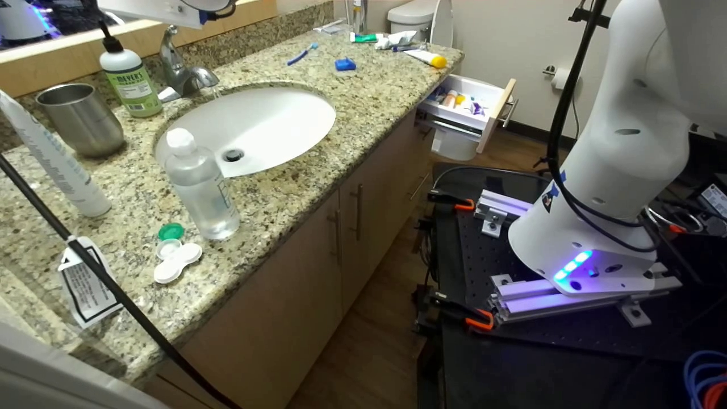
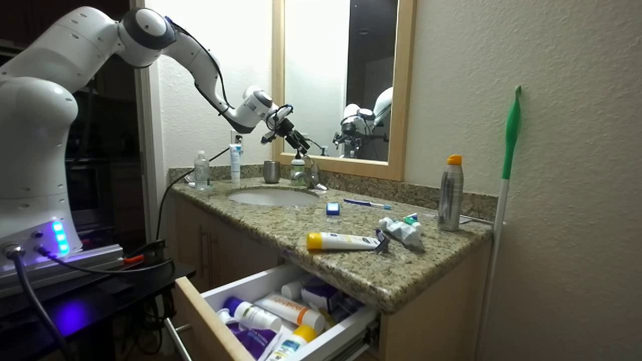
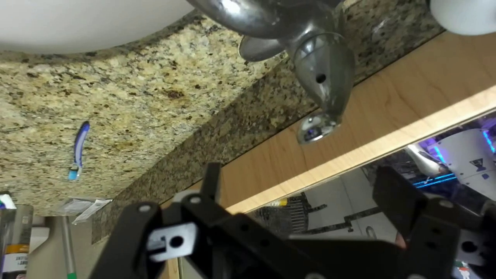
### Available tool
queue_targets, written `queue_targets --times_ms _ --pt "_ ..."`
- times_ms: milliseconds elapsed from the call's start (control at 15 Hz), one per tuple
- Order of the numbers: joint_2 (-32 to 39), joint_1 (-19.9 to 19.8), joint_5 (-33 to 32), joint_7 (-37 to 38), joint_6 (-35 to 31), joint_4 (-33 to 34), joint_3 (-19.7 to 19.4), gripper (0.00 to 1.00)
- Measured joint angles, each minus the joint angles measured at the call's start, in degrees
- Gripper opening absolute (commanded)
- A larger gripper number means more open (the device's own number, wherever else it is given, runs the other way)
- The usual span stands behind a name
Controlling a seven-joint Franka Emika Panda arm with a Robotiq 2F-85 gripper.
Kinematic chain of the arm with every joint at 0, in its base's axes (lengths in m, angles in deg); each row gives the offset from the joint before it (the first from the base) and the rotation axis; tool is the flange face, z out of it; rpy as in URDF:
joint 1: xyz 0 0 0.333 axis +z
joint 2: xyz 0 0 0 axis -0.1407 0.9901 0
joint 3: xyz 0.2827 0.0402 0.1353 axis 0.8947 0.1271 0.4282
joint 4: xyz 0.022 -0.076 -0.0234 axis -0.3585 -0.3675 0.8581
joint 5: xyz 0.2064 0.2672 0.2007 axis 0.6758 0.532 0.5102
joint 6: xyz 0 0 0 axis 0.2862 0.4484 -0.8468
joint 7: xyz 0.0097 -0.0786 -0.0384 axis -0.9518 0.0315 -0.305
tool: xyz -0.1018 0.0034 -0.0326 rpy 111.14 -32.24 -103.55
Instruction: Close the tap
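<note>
The tap (image 1: pixel 183 71) is a shiny chrome faucet at the back rim of the sink, its spout over the basin and its handle pointing up. It also shows in an exterior view (image 2: pixel 313 174), below my gripper (image 2: pixel 301 144). In the wrist view, which stands upside down, the tap (image 3: pixel 324 71) fills the upper middle, with its rounded handle tip (image 3: pixel 316 127) towards my fingers. My gripper (image 3: pixel 299 181) is open, its fingers wide apart with nothing between them. The handle tip is apart from the fingers. I cannot tell whether water runs.
The soap bottle (image 1: pixel 133 85) and steel cup (image 1: pixel 82 122) stand beside the tap. The mirror (image 2: pixel 318 60) and its wooden frame (image 3: pixel 271 166) are close behind the gripper. The white sink (image 1: pixel 295 116) lies in front. A drawer (image 2: pixel 215 321) is pulled open.
</note>
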State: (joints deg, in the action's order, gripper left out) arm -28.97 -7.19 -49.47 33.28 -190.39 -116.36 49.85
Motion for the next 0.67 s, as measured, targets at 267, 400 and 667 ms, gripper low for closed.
queue_targets --times_ms 267,400,667 --pt "0.42 -0.35 5.02 -2.90 7.44 0.21 1.05 1.00" --pt "0.87 -0.71 8.39 -5.38 10.88 1.82 1.40 1.00" --pt "0.90 -3.67 19.09 -16.82 16.88 4.56 4.75 1.00"
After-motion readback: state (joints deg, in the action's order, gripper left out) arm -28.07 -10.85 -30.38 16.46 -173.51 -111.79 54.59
